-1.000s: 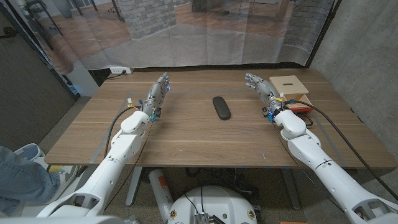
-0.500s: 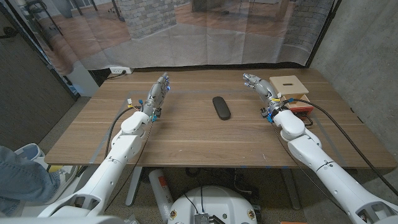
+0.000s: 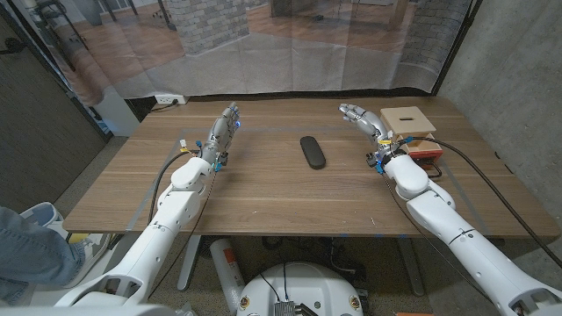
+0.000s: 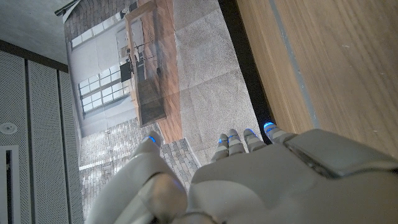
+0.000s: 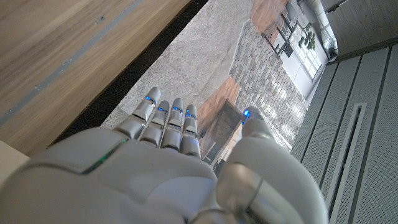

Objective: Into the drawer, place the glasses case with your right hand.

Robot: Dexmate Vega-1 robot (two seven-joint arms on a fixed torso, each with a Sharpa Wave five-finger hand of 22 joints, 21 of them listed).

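Observation:
A dark oval glasses case (image 3: 312,151) lies on the wooden table (image 3: 263,189) near its middle. At the far right stands a small wooden drawer box (image 3: 408,124) with a slot in its top. My right hand (image 3: 363,122) hovers between the case and the box, fingers stretched out and apart, holding nothing; its palm side shows in the right wrist view. Left of the case, my left hand (image 3: 223,129) stands with fingers straight and together, empty; its palm side shows in the left wrist view.
The red-orange front of the box's pulled-out drawer is beside my right wrist. A sheer curtain (image 3: 263,44) hangs behind the table's far edge. Bare wood spreads between the case and the near edge.
My right hand has swung a little to the left, away from the drawer box and toward the case. The left hand and the case have stayed put.

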